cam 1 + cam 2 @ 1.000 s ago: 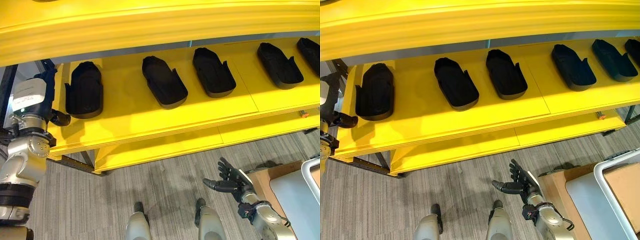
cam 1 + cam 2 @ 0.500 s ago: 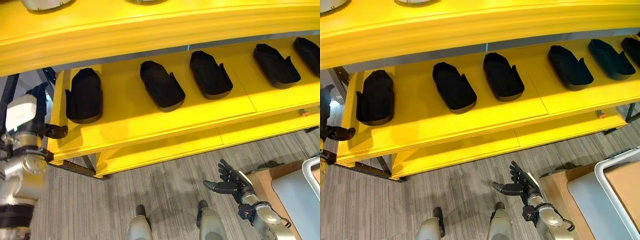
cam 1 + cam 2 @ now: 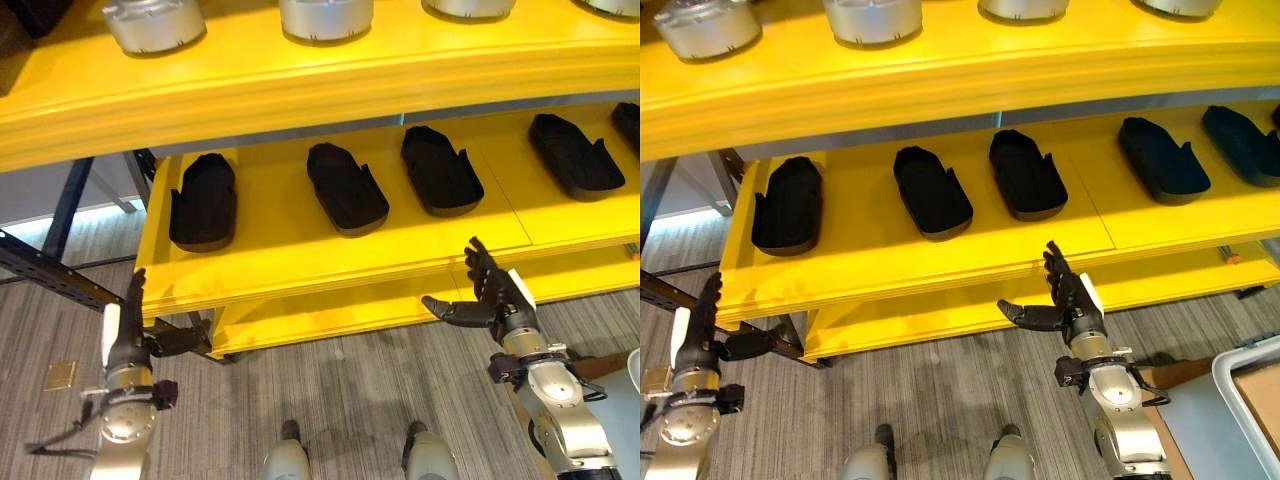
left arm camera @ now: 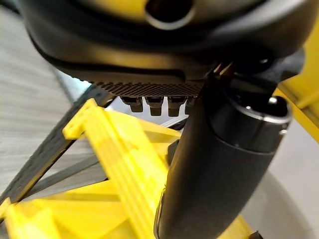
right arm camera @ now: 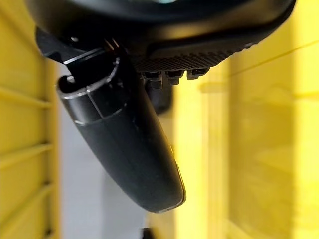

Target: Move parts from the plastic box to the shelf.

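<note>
The parts (image 3: pixel 347 187) lie in a row on the middle board of the yellow shelf (image 3: pixel 300 262): black, elongated, slipper-like shells, each rounded at one end, hollow on top, with a raised wall and a small upright tab along one side. They look like moulded plastic, so I judge them light and stiff, with a matt skin that should not slip much; the thin wall is the weak spot, and pinching it hard might flex it. The safest hold is probably across the narrow width, thumb on one long wall and fingers on the other, near the middle so the shell does not tip. The leftmost part (image 3: pixel 204 200) sits close to the shelf's left end, two more lie side by side near the centre, and further ones stretch away to the right. On the board above stand several silver-grey metal cylinders (image 3: pixel 154 22), which are not black shells and look heavier. No part is in either robot hand. The right robot hand (image 3: pixel 490 297) hovers just in front of the shelf's front edge, fingers straight and spread, thumb out, holding nothing. The left robot hand (image 3: pixel 135 331) hangs low by the shelf's left corner near the dark frame bar (image 3: pixel 60 277), fingers straight, thumb out sideways, also empty. At the lower right a pale box corner (image 3: pixel 1250 375) pokes in, which may be the plastic box; I cannot tell what it contains.
</note>
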You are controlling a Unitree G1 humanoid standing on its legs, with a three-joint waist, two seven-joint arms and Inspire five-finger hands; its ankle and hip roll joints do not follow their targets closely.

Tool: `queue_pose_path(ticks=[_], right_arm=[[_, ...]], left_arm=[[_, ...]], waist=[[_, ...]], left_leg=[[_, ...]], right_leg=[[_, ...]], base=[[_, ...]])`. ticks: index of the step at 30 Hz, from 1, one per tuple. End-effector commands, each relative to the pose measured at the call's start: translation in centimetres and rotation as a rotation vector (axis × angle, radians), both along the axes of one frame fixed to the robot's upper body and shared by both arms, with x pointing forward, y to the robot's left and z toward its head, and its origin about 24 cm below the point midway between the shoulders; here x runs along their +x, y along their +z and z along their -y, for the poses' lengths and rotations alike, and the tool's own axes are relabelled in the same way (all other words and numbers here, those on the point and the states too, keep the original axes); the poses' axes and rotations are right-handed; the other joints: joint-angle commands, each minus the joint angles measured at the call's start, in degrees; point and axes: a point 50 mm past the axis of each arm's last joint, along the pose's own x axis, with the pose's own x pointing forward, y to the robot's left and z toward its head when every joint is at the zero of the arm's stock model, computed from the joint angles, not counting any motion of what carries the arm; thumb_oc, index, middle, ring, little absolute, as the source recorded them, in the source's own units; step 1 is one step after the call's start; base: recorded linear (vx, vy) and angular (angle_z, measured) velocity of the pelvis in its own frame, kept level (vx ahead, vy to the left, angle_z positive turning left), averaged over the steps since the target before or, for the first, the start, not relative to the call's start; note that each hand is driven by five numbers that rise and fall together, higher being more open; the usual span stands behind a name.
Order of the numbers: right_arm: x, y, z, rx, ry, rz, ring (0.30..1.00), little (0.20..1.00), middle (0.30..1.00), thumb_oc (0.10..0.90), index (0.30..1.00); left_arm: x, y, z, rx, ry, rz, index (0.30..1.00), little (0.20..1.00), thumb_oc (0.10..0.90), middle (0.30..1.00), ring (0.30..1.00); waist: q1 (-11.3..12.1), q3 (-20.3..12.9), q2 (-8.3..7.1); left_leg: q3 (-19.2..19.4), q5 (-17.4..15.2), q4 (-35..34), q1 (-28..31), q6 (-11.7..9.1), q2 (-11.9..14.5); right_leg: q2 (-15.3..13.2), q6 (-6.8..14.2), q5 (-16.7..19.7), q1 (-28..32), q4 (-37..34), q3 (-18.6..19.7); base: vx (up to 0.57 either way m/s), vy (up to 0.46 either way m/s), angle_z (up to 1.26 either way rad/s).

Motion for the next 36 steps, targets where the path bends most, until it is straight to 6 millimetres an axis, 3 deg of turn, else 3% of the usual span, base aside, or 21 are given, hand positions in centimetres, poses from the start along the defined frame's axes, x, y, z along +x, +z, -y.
queue_pose_path(ticks=[1, 5, 10, 21, 23, 36], right_arm=[[-0.3, 5.7, -0.1, -0.071, 0.008, 0.322, 1.000, 1.000, 1.000, 0.900, 1.000], [-1.1, 6.3, -0.3, -0.068, 0.034, 0.352, 1.000, 1.000, 1.000, 0.900, 1.000], [-1.3, 7.3, -0.2, -0.115, 0.029, 0.398, 1.000, 1.000, 1.000, 0.900, 1.000], [2.2, 10.3, -2.3, -0.264, 0.097, 0.491, 1.000, 1.000, 1.000, 0.900, 1.000], [4.3, 11.8, -2.9, -0.288, 0.146, 0.506, 1.000, 1.000, 1.000, 0.900, 1.000], [8.0, 15.3, -4.4, -0.458, 0.195, 0.508, 1.000, 1.000, 1.000, 0.900, 1.000]], left_arm=[[0.9, 4.9, -0.3, 0.121, -0.056, 0.224, 1.000, 1.000, 0.900, 1.000, 1.000], [0.2, 3.1, 0.4, 0.030, -0.057, 0.189, 1.000, 1.000, 0.900, 1.000, 1.000], [0.1, 2.3, 1.1, -0.015, -0.081, 0.177, 1.000, 1.000, 0.900, 1.000, 1.000], [1.6, 1.6, 3.3, -0.071, -0.183, 0.162, 1.000, 1.000, 0.900, 1.000, 1.000], [1.7, 2.2, 3.7, -0.023, -0.258, 0.151, 1.000, 1.000, 0.900, 1.000, 1.000], [2.1, 2.7, 4.1, -0.034, -0.316, 0.158, 1.000, 1.000, 0.900, 1.000, 1.000]], waist=[[-0.2, -3.4, -2.02], [-0.3, -3.7, -2.38], [-0.2, -4.0, -2.73], [2.1, -4.2, -3.68], [3.2, -3.9, -3.82], [5.9, -2.3, -2.68]], left_leg=[[-0.6, -3.9, 3.4, 0.9, 2.9, 0.7], [-0.5, -3.8, 2.9, 1.4, 2.9, 0.7], [-0.4, -3.8, 2.6, 1.9, 3.0, 0.5], [-0.6, -3.8, 2.6, 2.1, 3.2, 0.0], [-0.7, -3.5, 2.7, 1.9, 3.1, 0.0], [-2.4, -2.0, 2.1, 0.0, 2.7, -0.3]], right_leg=[[-1.4, 1.2, 2.8, 8.2, -10.6, -0.1], [-1.3, 1.3, 3.0, 9.2, -11.9, -0.4], [-1.4, 1.4, 3.3, 10.0, -12.7, -0.5], [-1.7, 1.5, 3.7, 10.9, -13.2, -0.8], [-1.7, 1.4, 3.7, 10.7, -13.0, -0.8], [-1.6, 0.8, 2.9, 9.1, -10.8, -2.5]], base=[[0.00, 0.000, 0.00], [0.00, 0.000, 0.00], [0.00, 0.000, 0.00], [0.00, -0.003, 0.01], [-0.01, -0.033, 0.03], [-0.02, -0.030, 0.09]])
